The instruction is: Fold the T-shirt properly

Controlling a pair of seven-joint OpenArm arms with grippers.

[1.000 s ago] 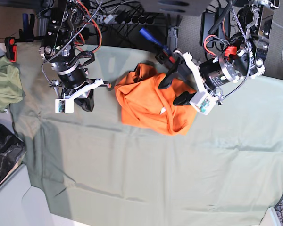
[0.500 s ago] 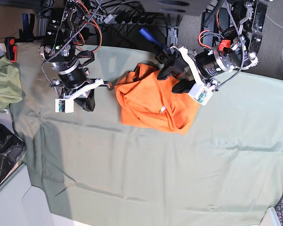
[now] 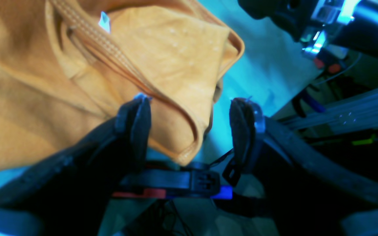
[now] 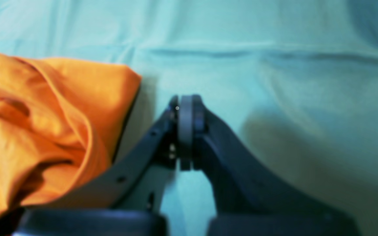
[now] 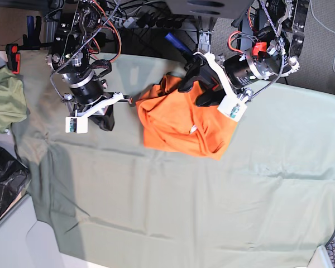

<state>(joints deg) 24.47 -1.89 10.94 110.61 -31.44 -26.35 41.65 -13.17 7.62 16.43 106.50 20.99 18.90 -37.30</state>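
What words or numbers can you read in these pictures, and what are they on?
None can be read.
White tag on the T-shirt: too small and blurred to show any print.
White blocks with green and blue spots on the arms: no letters can be made out.

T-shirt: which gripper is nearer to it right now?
Left. The left gripper stands open astride an edge of the orange T-shirt; the right gripper is shut above the green table cloth beside it, apart from the shirt.
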